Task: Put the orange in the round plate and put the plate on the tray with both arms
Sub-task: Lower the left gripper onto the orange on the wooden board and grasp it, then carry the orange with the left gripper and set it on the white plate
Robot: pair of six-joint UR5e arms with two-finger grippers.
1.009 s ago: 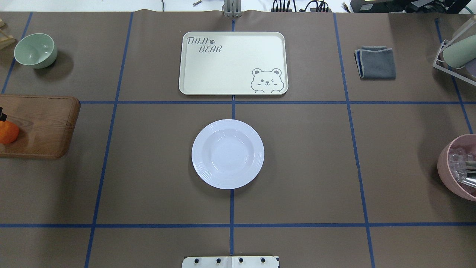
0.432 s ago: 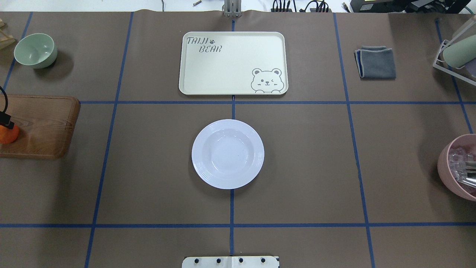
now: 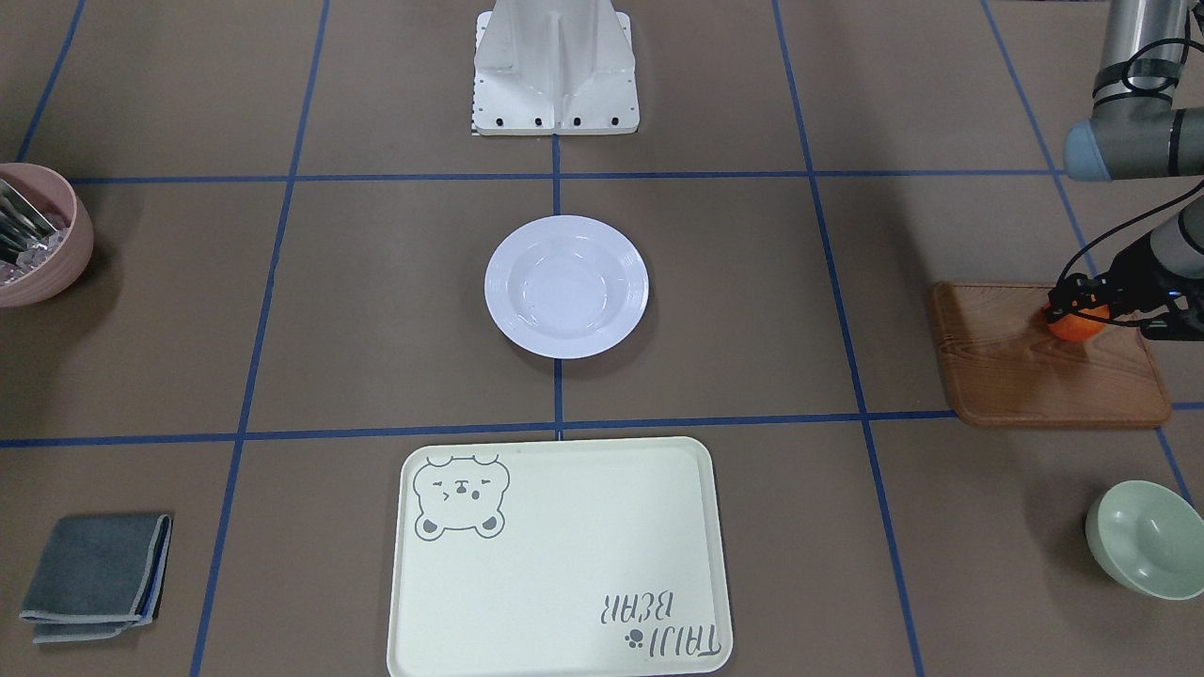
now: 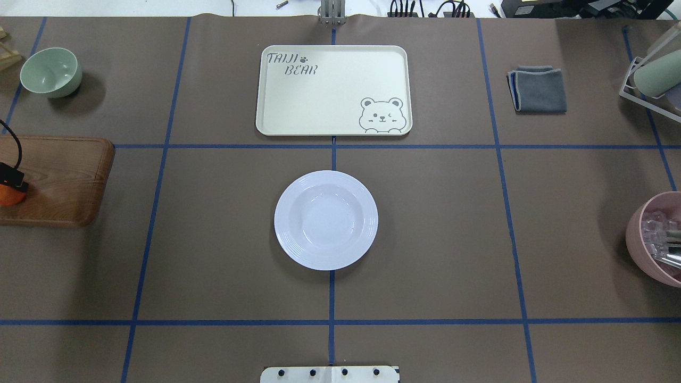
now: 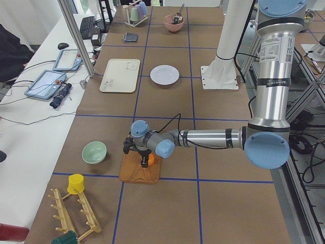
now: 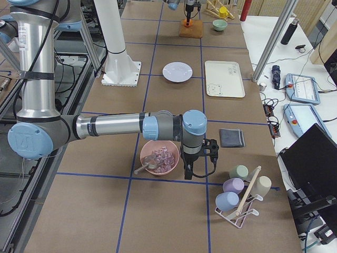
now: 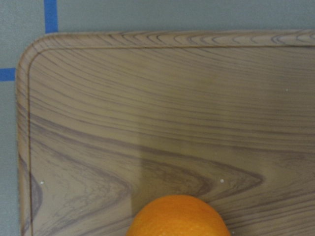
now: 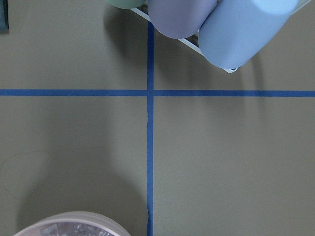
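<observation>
The left tool (image 3: 1082,299) hangs low over the wooden board (image 3: 1016,367), and the orange (image 3: 1075,326) sits right beneath it on the board's surface. From the front-facing view the dark fingers seem to straddle the fruit, but I cannot tell whether they press on it or stand spread beside it. The left wrist view shows only the orange's top at its lower edge, with no finger in sight.

The round plate (image 3: 565,287) lies bare on the worktop (image 3: 376,329), well apart from the left tool and roughly between the two tools. The tray (image 3: 564,564) lies beyond the plate, farther from the robot's base, not touching it.

The right tool (image 6: 188,171) points down just beside the pink bowl (image 6: 158,158), near the rack of cups (image 6: 239,195). It shows only in the side view, so I cannot tell whether its fingers are spread or together.
</observation>
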